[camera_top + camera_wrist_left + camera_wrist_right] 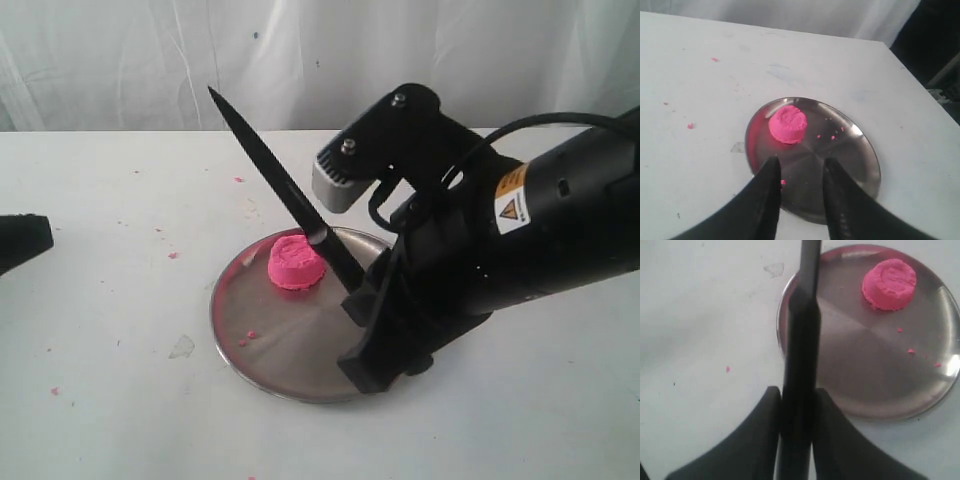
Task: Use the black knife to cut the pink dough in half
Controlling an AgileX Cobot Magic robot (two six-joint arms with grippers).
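White cloth hangs behind a white table [110, 400] speckled with pink crumbs. Just right of the frame's centre in the exterior view sits a round steel plate [262, 352], and the pink dough [295, 262] stands whole on its upper left part, a squat flat-topped lump.

The right gripper [796, 412] has its fingers clamped on the handle of the black knife [272, 175], whose blade slants up toward the upper left, point in the air and above the dough.

The left gripper [799, 176] hovers high at the far left, well away from the plate, fingers narrowly parted and holding nothing.

To cut well, I'd say the blade should tip down level, line up across the middle of the flat top, then press straight through to the steel. The plate looks free to slide, so a sideways push seems risky.
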